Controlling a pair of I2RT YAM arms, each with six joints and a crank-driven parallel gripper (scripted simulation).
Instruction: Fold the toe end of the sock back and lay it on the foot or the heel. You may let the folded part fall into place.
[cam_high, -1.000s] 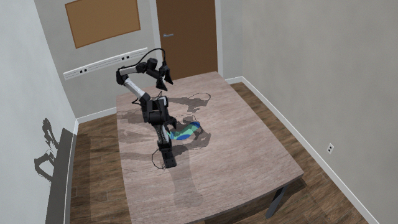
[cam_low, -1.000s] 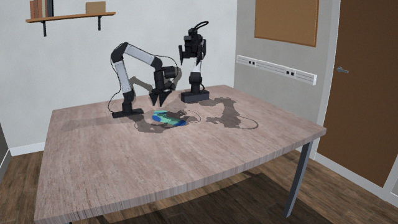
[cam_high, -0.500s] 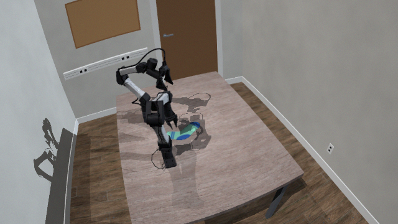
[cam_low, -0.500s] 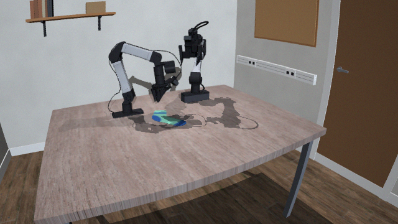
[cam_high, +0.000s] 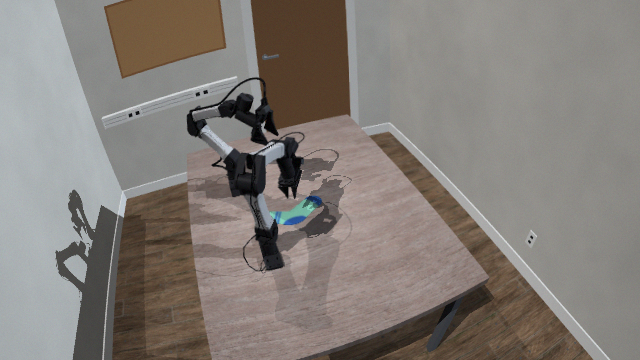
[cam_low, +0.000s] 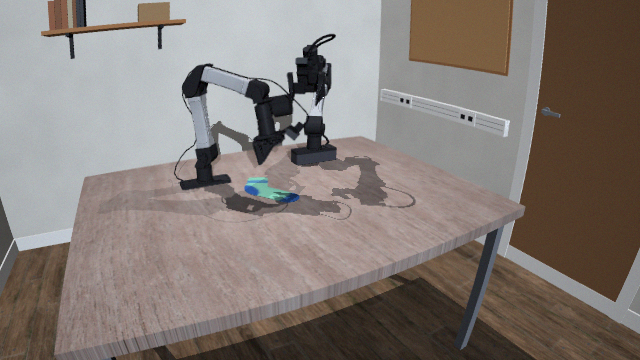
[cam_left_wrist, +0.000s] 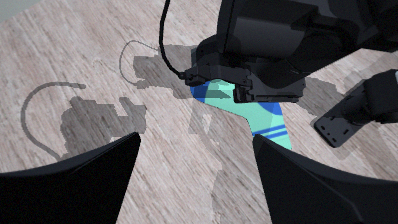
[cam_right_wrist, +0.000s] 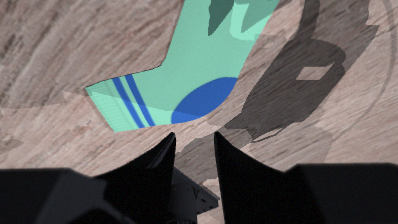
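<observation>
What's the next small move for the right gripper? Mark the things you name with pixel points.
Probably ease the right gripper (cam_high: 291, 194) (cam_low: 260, 161) (cam_right_wrist: 194, 135) toward the blue toe (cam_high: 314, 201) (cam_low: 291, 198) (cam_left_wrist: 199, 92), then lower it: its partly open fingers hold nothing and hover above the table, nearer the blue heel (cam_high: 294, 220) (cam_low: 251, 189) (cam_left_wrist: 270, 107) (cam_right_wrist: 206, 101), and the sock's toe lies unfolded.
</observation>
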